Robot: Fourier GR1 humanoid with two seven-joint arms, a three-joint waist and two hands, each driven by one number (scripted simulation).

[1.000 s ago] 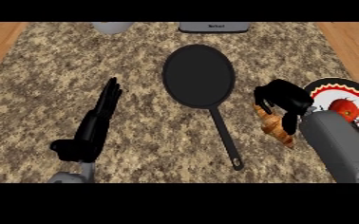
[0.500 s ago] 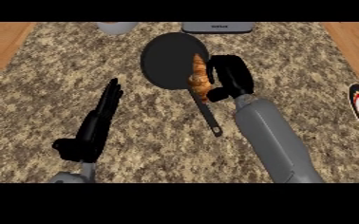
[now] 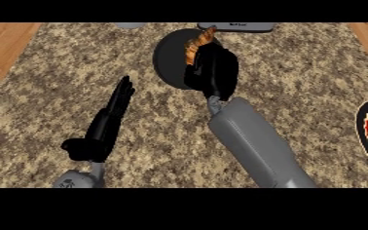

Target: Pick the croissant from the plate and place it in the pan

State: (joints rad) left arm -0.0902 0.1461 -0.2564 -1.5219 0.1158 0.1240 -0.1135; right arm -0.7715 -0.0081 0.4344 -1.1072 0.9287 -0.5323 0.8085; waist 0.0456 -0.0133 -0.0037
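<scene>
The right hand (image 3: 213, 73) covers part of the croissant (image 3: 197, 46); most of its length shows beyond the curled fingers, but how it sits against the pan (image 3: 170, 61) cannot be told. The hand and forearm also hide the pan's right part and nearly all of its handle. At the right edge the plate (image 3: 361, 126) is cut to a thin dark-and-red sliver. Along the far edge of the table (image 3: 302, 68), a grey object (image 3: 241, 27) and a pale round one (image 3: 129, 25) are cropped, too little showing to name them.
</scene>
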